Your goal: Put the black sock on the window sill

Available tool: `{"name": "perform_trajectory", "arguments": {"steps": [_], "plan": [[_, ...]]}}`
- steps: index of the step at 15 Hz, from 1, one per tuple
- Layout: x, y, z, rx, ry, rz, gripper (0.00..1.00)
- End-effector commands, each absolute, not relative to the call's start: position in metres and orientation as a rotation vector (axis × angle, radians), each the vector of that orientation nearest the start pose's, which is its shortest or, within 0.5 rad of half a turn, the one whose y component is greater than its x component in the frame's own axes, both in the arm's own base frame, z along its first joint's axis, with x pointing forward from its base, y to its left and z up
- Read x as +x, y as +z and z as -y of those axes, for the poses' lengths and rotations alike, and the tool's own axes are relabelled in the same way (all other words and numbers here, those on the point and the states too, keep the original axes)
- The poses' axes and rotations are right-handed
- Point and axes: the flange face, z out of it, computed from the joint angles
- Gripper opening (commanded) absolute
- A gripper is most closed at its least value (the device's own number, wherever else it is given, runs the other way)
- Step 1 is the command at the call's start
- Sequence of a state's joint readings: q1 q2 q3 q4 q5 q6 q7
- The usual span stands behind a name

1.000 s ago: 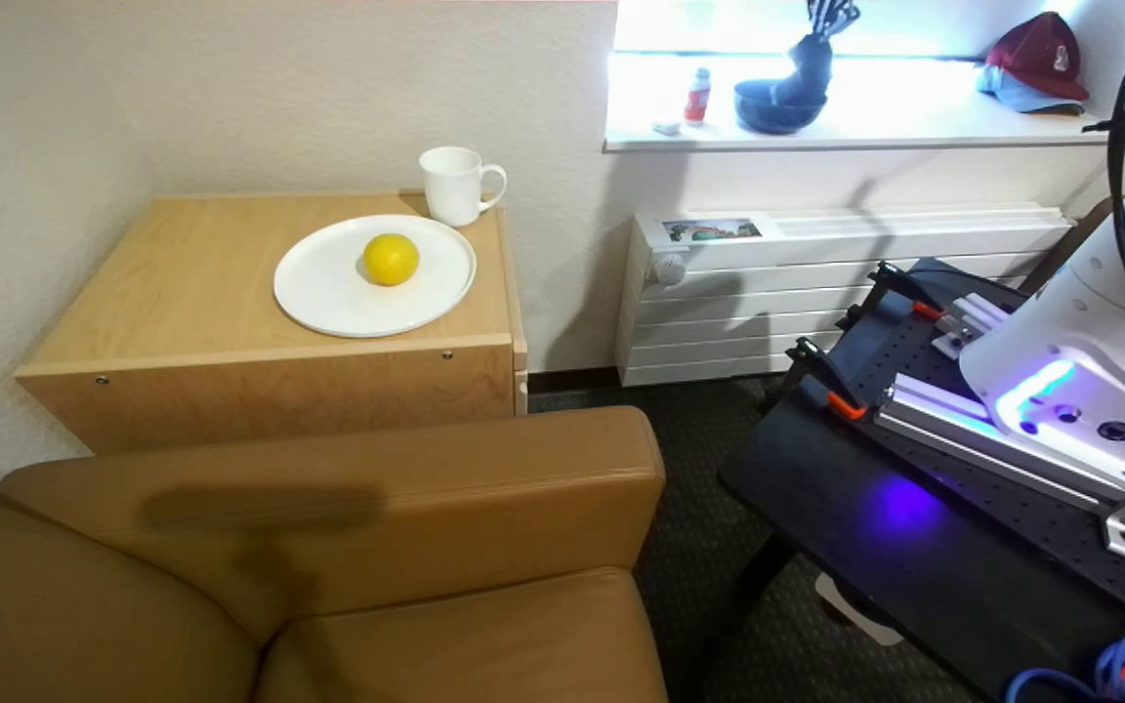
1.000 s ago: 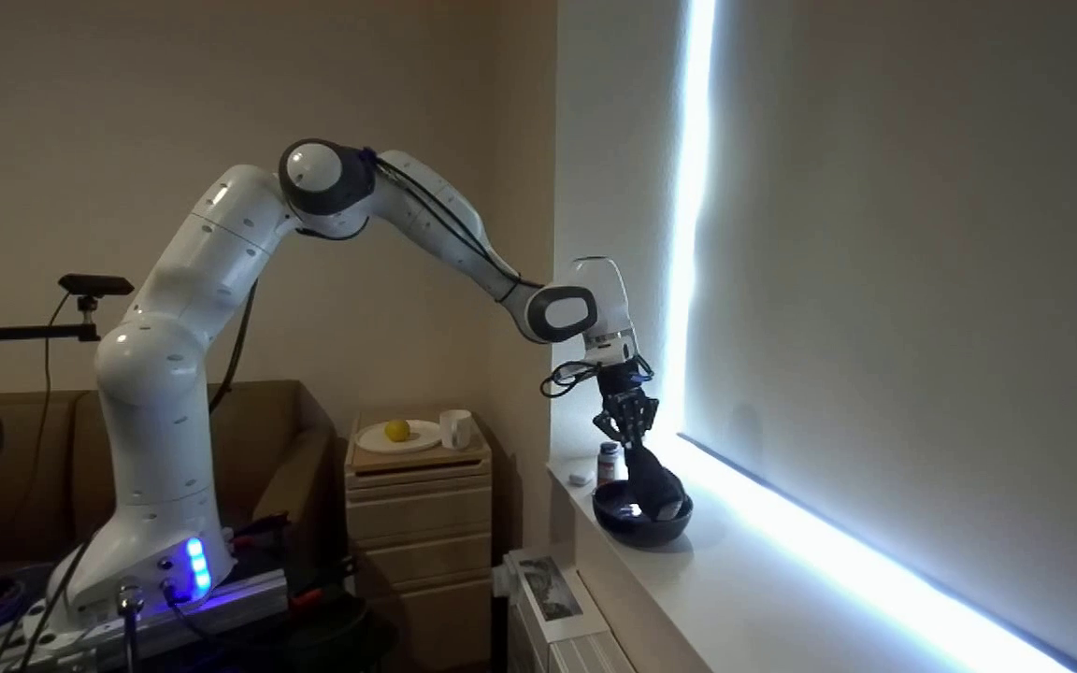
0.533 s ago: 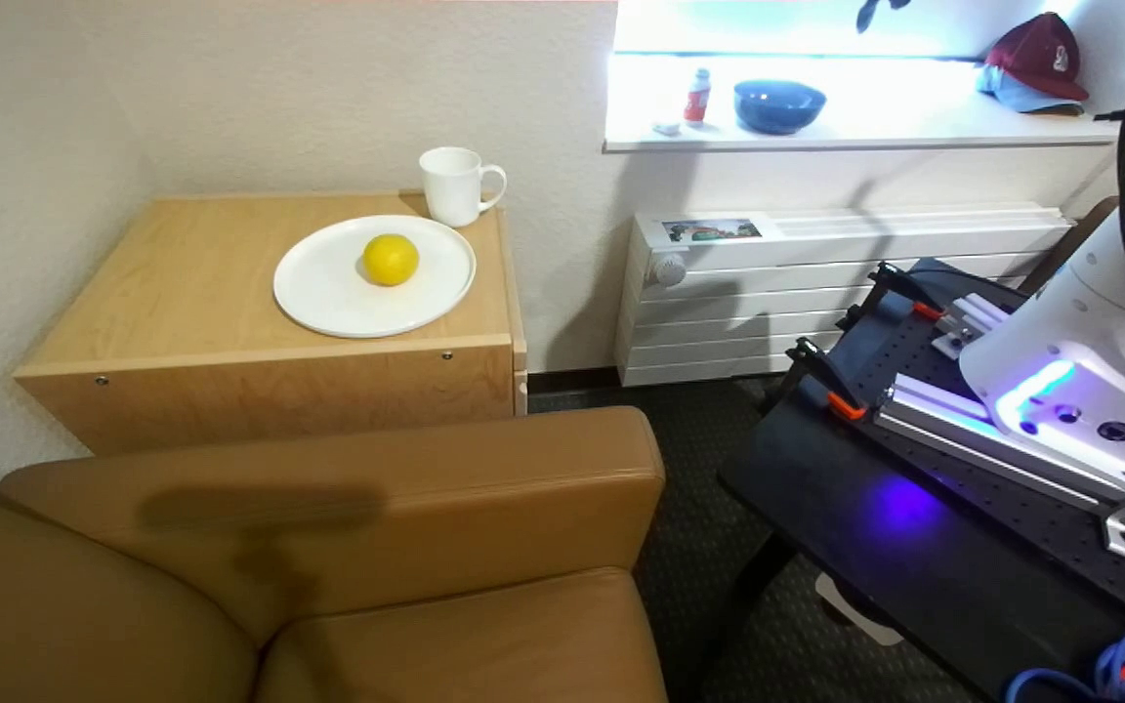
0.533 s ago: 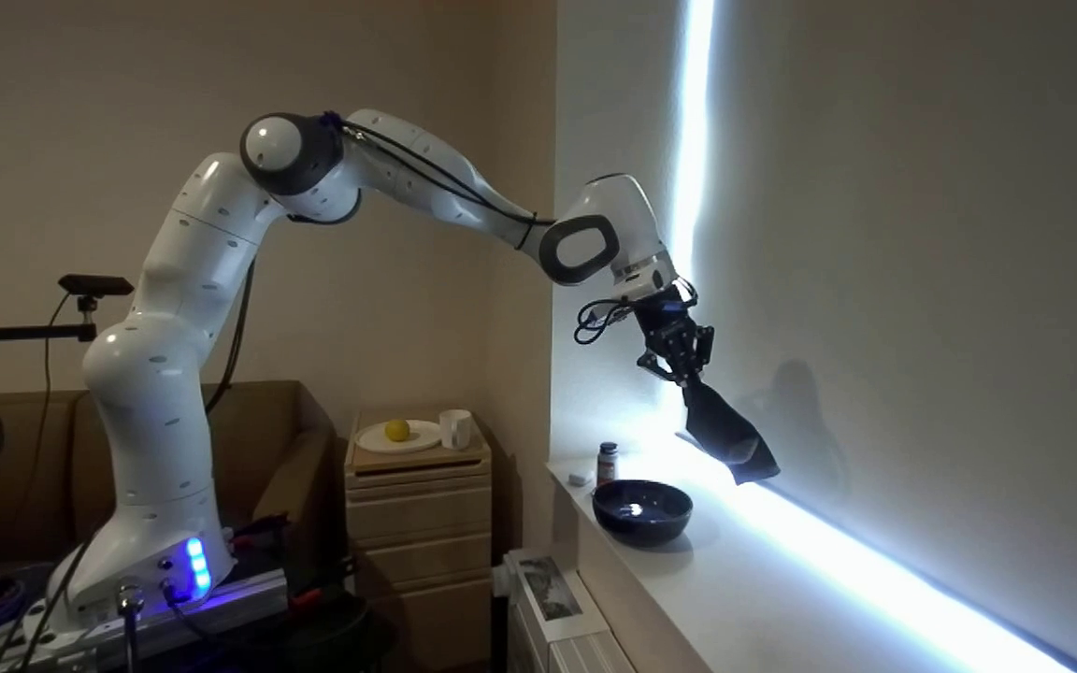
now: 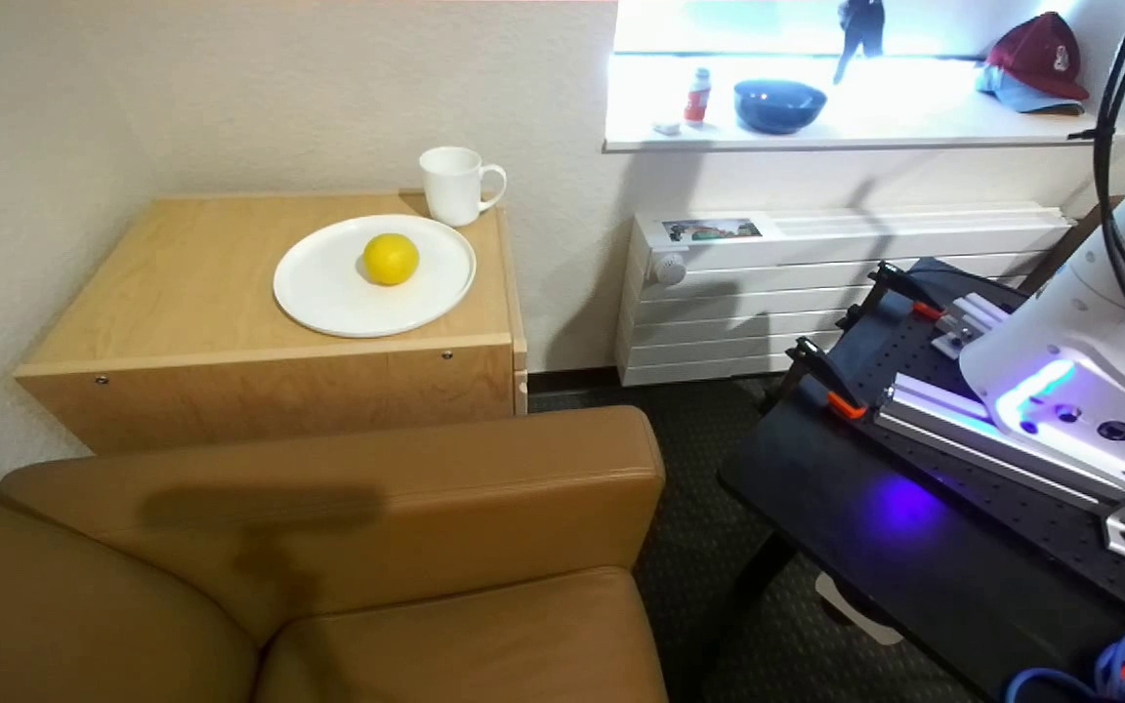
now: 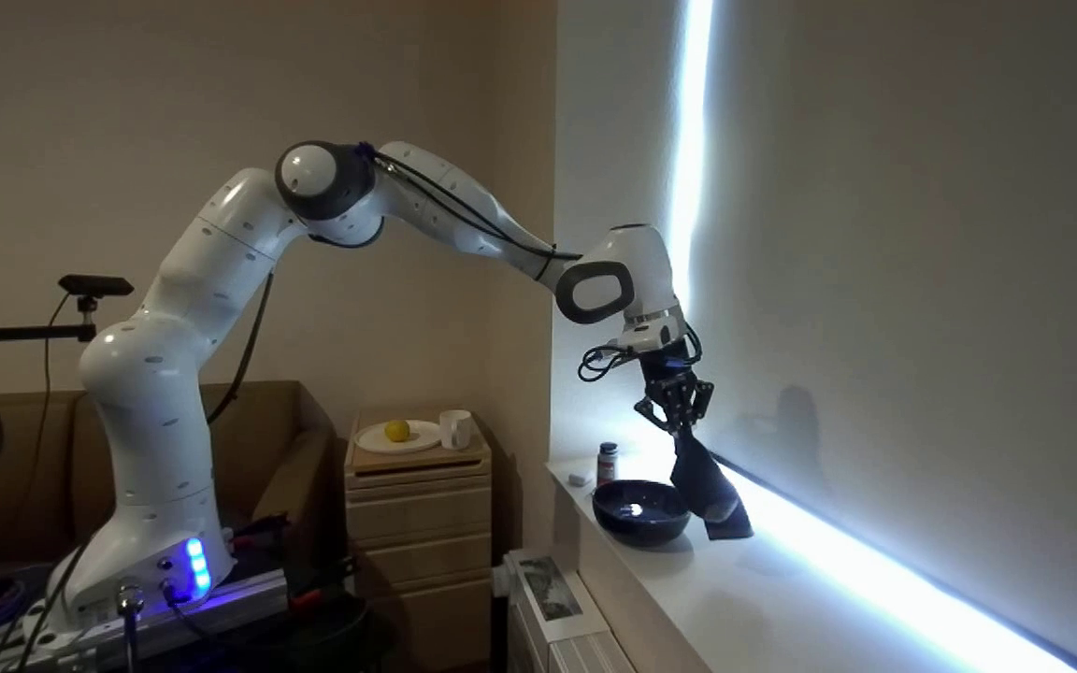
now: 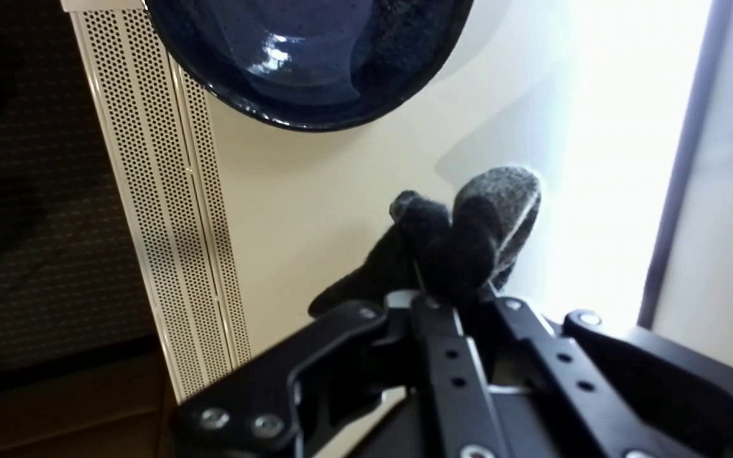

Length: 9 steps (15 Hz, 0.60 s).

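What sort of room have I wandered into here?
Probably a sitting room or lounge corner, though I can't say whether it's a home or an office. A brown sofa stands beside a wooden cabinet holding a mug, and a radiator sits below the window sill.

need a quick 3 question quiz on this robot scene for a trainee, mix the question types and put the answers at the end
1. Open question: what does the gripper hold over the window sill?
2. Fill in the blank: the round yellow object rests on a white ____.
3. Multiple choice: where does the dark blue bowl stand?
(a) on the radiator
(b) on the window sill
(c) on the wooden cabinet

Key:
1. The black sock.
2. Plate.
3. (b)
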<state>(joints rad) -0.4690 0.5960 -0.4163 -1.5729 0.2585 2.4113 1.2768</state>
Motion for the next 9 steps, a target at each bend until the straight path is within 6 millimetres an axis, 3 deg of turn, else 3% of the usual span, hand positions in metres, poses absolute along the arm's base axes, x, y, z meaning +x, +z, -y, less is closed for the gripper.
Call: {"name": "perform_trajectory", "arguments": {"steps": [1, 2, 3, 6, 7, 9], "plan": [[0.494, 0.314, 0.545, -1.239, -0.322, -2.822, 0.03], [0.493, 0.305, 0.548, -1.214, -0.290, -2.853, 0.03], [0.491, 0.313, 0.537, -1.272, -0.351, -2.831, 0.10], [0.491, 0.299, 0.546, -1.246, -0.322, -2.861, 0.10], [0.492, 0.299, 0.546, -1.245, -0.321, -2.862, 0.03], [0.500, 0.288, 0.545, -1.167, -0.355, -2.905, 0.03]]}}
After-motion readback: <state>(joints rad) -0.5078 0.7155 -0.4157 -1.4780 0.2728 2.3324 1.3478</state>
